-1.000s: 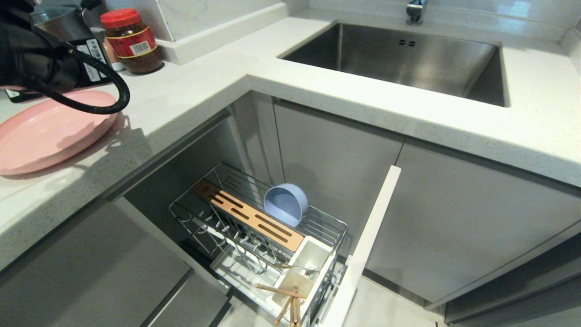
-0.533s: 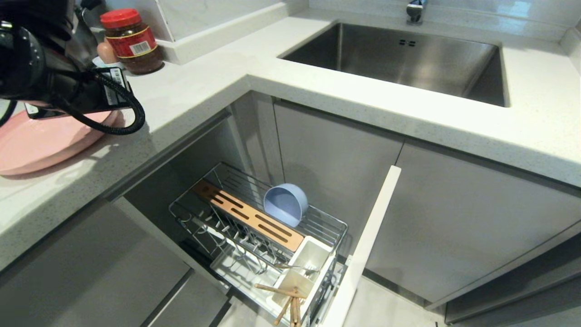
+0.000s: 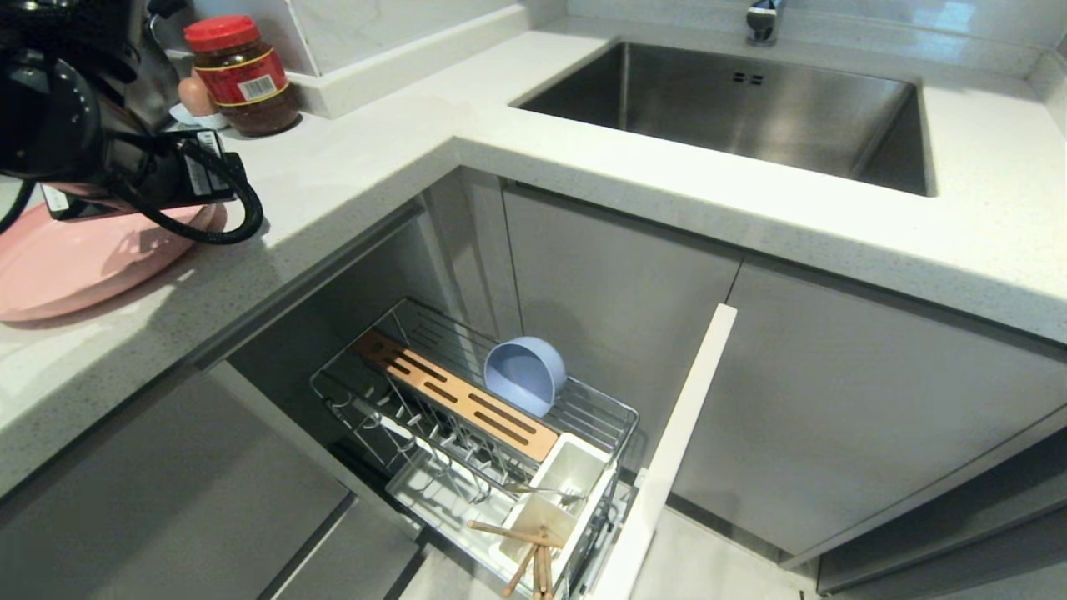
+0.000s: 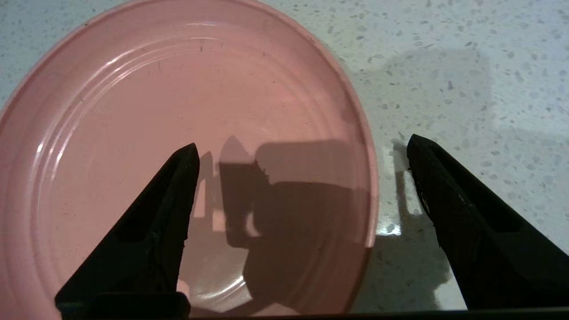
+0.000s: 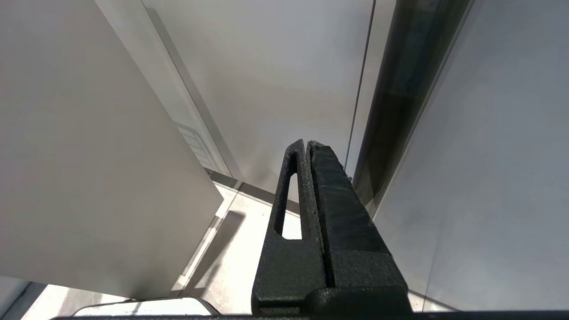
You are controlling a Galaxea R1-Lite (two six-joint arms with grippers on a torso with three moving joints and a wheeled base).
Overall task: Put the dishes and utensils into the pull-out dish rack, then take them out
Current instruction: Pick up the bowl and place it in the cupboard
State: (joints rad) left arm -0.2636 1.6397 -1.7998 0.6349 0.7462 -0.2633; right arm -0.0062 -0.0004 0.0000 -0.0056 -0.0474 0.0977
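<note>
Left gripper (image 4: 302, 151) hangs with black jaws spread wide astride the rim of the large flat round glossy pink plate (image 4: 186, 133), which lies flat on the white speckled countertop (image 4: 466, 66). Stiff, smooth and likely breakable, it probably needs a pinch across the raised rim. Right gripper (image 5: 306, 146) stays pressed together, parked by the grey cabinet fronts (image 5: 275, 66).

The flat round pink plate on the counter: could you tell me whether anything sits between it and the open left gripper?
Nothing visible does: the left gripper hangs open over the pink plate's bare rim.
</note>
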